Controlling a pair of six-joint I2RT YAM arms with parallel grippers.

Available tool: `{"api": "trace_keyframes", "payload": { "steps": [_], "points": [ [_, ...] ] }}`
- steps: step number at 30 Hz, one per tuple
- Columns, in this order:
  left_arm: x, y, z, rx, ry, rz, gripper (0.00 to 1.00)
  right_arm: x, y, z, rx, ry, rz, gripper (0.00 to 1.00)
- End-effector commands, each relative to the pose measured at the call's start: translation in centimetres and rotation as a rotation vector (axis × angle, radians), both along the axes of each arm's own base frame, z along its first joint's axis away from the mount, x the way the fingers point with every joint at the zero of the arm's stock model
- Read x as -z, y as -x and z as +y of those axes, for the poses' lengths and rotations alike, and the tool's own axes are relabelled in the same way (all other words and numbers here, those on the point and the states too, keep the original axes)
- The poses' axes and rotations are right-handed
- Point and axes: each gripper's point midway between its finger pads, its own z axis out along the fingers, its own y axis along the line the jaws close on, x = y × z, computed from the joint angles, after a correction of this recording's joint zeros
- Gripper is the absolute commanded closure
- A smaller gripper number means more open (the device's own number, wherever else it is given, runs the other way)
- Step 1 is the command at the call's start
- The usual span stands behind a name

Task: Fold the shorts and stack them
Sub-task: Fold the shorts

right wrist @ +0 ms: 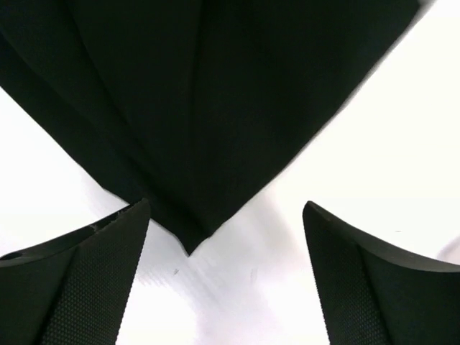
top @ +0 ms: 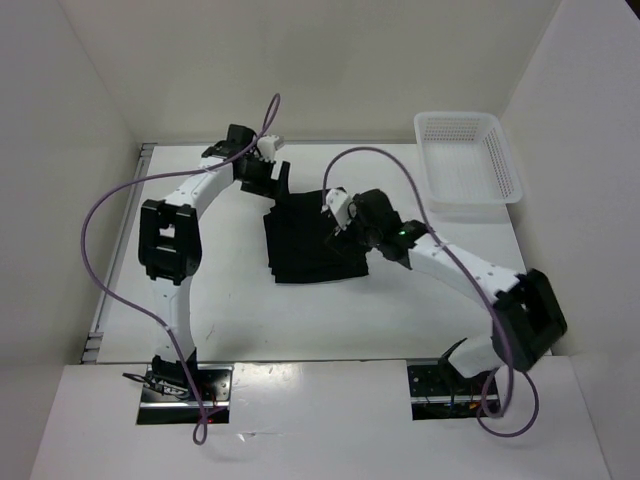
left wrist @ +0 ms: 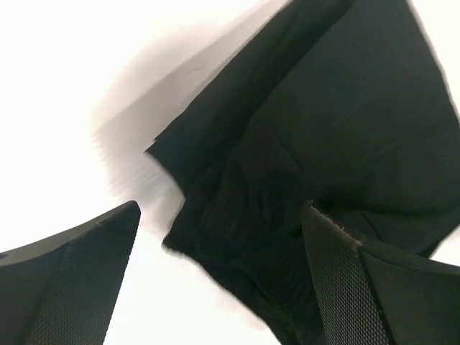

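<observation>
The black shorts (top: 305, 240) lie folded in a rough square on the white table, mid-view. My left gripper (top: 268, 180) is open at their far left corner. In the left wrist view the bunched fabric (left wrist: 338, 108) lies between and beyond the open jaws (left wrist: 221, 208), and the right finger (left wrist: 359, 287) overlaps it. My right gripper (top: 345, 238) is open over the shorts' right side. In the right wrist view a pointed corner of the shorts (right wrist: 215, 86) lies just inside the open gripper (right wrist: 226, 205), with bare table under the fingertips.
A white mesh plastic basket (top: 505, 165) stands at the far right, with nothing showing inside it. White walls close the table at the back and both sides. Purple cables loop over both arms.
</observation>
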Motion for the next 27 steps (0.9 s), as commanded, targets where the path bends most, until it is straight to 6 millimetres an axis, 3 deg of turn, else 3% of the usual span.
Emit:
{"api": "trace_keyframes", "payload": {
  "steps": [1,2,3,4,5,6,7,8,10,11,12,14,15,17,18,21,24,27],
  "points": [
    [-9.8,-0.9,2.7,-0.063,0.008,-0.223,0.0,-13.1,-1.2,0.1,0.052,-0.254,-0.239,0.05],
    [-10.7,-1.2,3.9,-0.093,-0.008,-0.246,0.0,-17.4,-1.7,-1.2,0.111,-0.347,-0.352,0.03],
    [-11.5,-1.6,5.0,-0.126,-0.025,-0.273,0.0,-19.2,-2.1,-2.2,0.146,-0.368,-0.41,0.03],
    [-12.6,-2.0,7.9,-0.201,-0.065,-0.303,0.0,-20.4,-3.0,-4.2,0.236,-0.354,-0.473,0.02],
    [-13.1,-2.2,9.5,-0.242,-0.09,-0.317,0.0,-21.2,-4.4,-6.9,0.335,-0.341,-0.526,0.02],
    [-13.7,-2.2,10.9,-0.282,-0.112,-0.336,0.0,-21.5,-5.3,-9.7,0.441,-0.306,-0.564,0.02],
    [-12.9,-1.9,13.4,-0.344,-0.154,-0.326,0.0,-21.0,-6.1,-11.8,0.516,-0.276,-0.577,0.02],
    [-13.1,-2.0,14.4,-0.37,-0.164,-0.345,0.0,-21.3,-7.3,-15.7,0.632,-0.249,-0.617,0.02],
    [-14.0,-1.7,17.4,-0.471,-0.239,-0.391,0.0,-21.5,-8.1,-20.2,0.772,-0.244,-0.659,0.02],
    [-13.0,-1.2,18.0,-0.495,-0.271,-0.375,0.0,-21.7,-8.1,-22.2,0.842,-0.259,-0.674,0.02],
    [-13.5,-0.8,18.8,-0.527,-0.299,-0.391,0.0,-21.9,-7.9,-26.1,0.943,-0.25,-0.698,0.02],
    [-14.0,-0.1,20.7,-0.607,-0.375,-0.413,0.0,-22.3,-7.3,-29.1,1.035,-0.275,-0.725,0.02],
    [-13.2,0.2,21.1,-0.622,-0.397,-0.401,0.0,-23.3,-6.3,-30.9,1.078,-0.273,-0.759,0.02],
    [-14.0,0.7,21.8,-0.652,-0.421,-0.416,0.0,-22.6,-5.4,-30.9,1.062,-0.268,-0.752,0.02],
    [-12.8,1.2,22.0,-0.654,-0.438,-0.39,0.0,-23.5,-4.5,-30.8,1.059,-0.282,-0.778,0.02],
    [-12.7,1.4,22.0,-0.654,-0.438,-0.392,0.0,-22.4,-3.1,-30.1,1.013,-0.269,-0.752,0.02],
    [-13.0,1.4,21.5,-0.636,-0.413,-0.4,0.0,-20.5,-1.6,-30.2,1.013,-0.244,-0.716,0.01],
    [-13.0,1.3,20.9,-0.612,-0.388,-0.399,0.0,-20.4,-0.7,-29.8,0.997,-0.25,-0.708,0.01]
  ]
}}
